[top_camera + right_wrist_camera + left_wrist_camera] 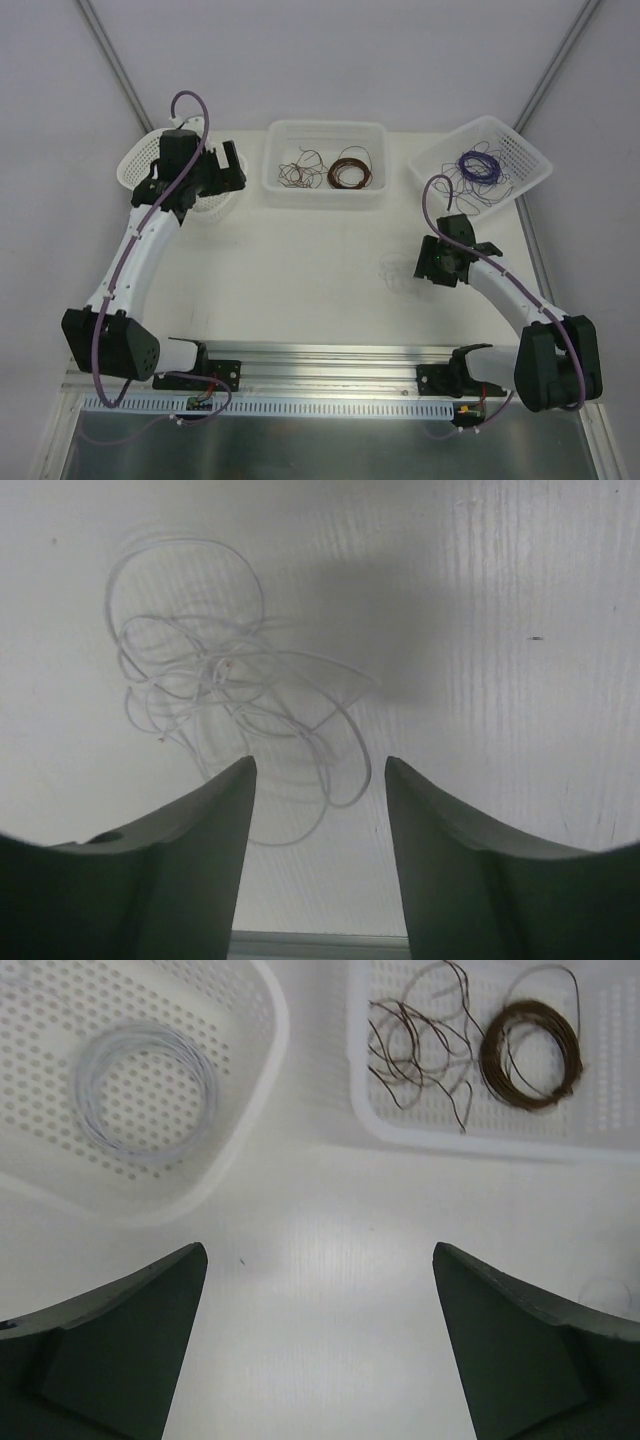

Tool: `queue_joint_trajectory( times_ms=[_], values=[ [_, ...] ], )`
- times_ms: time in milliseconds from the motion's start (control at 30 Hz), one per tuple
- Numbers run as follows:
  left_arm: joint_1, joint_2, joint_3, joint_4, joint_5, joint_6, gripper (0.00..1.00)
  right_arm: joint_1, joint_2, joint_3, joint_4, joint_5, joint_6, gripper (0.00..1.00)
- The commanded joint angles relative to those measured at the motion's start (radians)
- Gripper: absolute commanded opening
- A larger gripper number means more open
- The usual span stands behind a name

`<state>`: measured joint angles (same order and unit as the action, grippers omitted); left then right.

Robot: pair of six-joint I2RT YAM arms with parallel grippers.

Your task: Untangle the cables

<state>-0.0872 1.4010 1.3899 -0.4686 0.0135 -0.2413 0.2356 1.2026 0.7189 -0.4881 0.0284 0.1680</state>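
Note:
A loose clump of whitish-clear wire (215, 680) lies on the table, faint in the top view (398, 272). My right gripper (319, 762) is open and low over the table. The clump's near loops reach between its fingertips. In the top view the right gripper (420, 264) sits just right of the clump. Loose brown strands (415, 1050) lie in the middle basket (325, 190). Loose dark purple strands (462, 192) lie in the right basket (535, 165). My left gripper (318, 1252) is open and empty over bare table, in front of the left basket (262, 1090) and the middle basket.
A neat brown coil (530, 1040) lies in the middle basket beside the strands. A white coil (147, 1093) lies in the left basket, and a purple coil (478, 166) in the right basket. A metal rail (330, 360) runs along the near edge.

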Motion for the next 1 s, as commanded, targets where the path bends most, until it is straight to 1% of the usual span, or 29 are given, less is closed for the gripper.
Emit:
queue_joint_trajectory(
  times_ms=[0,33,67,133,167,200,233,267,300,367,400,433,500,567,633,667,733,767,800,833,867,933,967],
  values=[
    [-0.061,-0.134,-0.144,-0.001,0.049,-0.05,0.98,-0.005,0.023,-0.036,0.06,0.039,0.05,0.55],
    [-0.083,-0.192,-0.175,-0.001,0.065,-0.056,0.97,-0.005,0.035,-0.044,0.077,0.041,0.056,0.52],
    [-0.115,-0.22,-0.236,-0.001,0.074,-0.075,0.97,-0.005,0.04,-0.062,0.086,0.042,0.059,0.48],
    [-0.153,-0.294,-0.294,0.002,0.103,-0.093,0.97,0.004,0.035,-0.073,0.1,0.034,0.062,0.41],
    [-0.169,-0.319,-0.349,0.001,0.111,-0.111,0.97,0.011,0.016,-0.076,0.1,0.034,0.062,0.31],
    [-0.208,-0.344,-0.377,0.001,0.117,-0.124,0.97,0.024,0.003,-0.073,0.1,0.033,0.062,0.27],
    [-0.226,-0.388,-0.403,0.002,0.121,-0.134,0.97,0.053,-0.011,-0.067,0.088,0.034,0.061,0.22],
    [-0.249,-0.41,-0.451,0.007,0.124,-0.148,0.97,0.068,-0.038,-0.058,0.074,0.038,0.057,0.13],
    [-0.29,-0.43,-0.472,0.01,0.121,-0.156,0.97,0.083,-0.05,-0.03,0.06,0.036,0.057,0.09],
    [-0.331,-0.48,-0.527,0.018,0.118,-0.185,0.97,0.142,-0.08,-0.001,0.022,0.039,0.051,0.01],
    [-0.35,-0.497,-0.541,0.028,0.12,-0.197,0.96,0.163,-0.109,0.016,0.01,0.038,0.054,0.01],
    [-0.391,-0.522,-0.554,0.033,0.118,-0.21,0.97,0.201,-0.121,0.049,-0.013,0.038,0.062,0.01],
    [-0.436,-0.543,-0.583,0.056,0.112,-0.249,0.96,0.235,-0.15,0.079,-0.026,0.028,0.1,0.01],
    [-0.515,-0.563,-0.612,0.12,0.088,-0.276,0.95,0.284,-0.163,0.119,-0.026,0.018,0.125,0.01],
    [-0.569,-0.55,-0.623,0.177,0.056,-0.274,0.93,0.326,-0.163,0.146,-0.027,0.004,0.174,0.01],
    [-0.626,-0.537,-0.62,0.189,0.03,-0.257,0.94,0.341,-0.158,0.174,-0.027,0.004,0.189,0.01],
    [-0.683,-0.495,-0.609,0.217,-0.006,-0.236,0.94,0.388,-0.149,0.198,-0.029,-0.001,0.218,0.01],
    [-0.735,-0.481,-0.6,0.254,-0.023,-0.213,0.94,0.404,-0.144,0.226,-0.027,-0.005,0.219,0.01],
    [-0.761,-0.467,-0.597,0.272,-0.07,-0.198,0.94,0.418,-0.138,0.24,-0.027,-0.016,0.217,0.01],
    [-0.778,-0.438,-0.591,0.286,-0.085,-0.187,0.94,0.448,-0.132,0.257,-0.033,-0.019,0.209,0.01],
    [-0.787,-0.422,-0.577,0.313,-0.092,-0.178,0.94,0.464,-0.12,0.272,-0.038,-0.019,0.18,0.01],
    [-0.795,-0.379,-0.565,0.34,-0.069,-0.17,0.93,0.498,-0.114,0.307,-0.041,-0.07,0.128,0.01],
    [-0.796,-0.367,-0.554,0.366,-0.057,-0.149,0.93,0.507,-0.11,0.316,-0.043,-0.087,0.073,0.01]
  ],
)
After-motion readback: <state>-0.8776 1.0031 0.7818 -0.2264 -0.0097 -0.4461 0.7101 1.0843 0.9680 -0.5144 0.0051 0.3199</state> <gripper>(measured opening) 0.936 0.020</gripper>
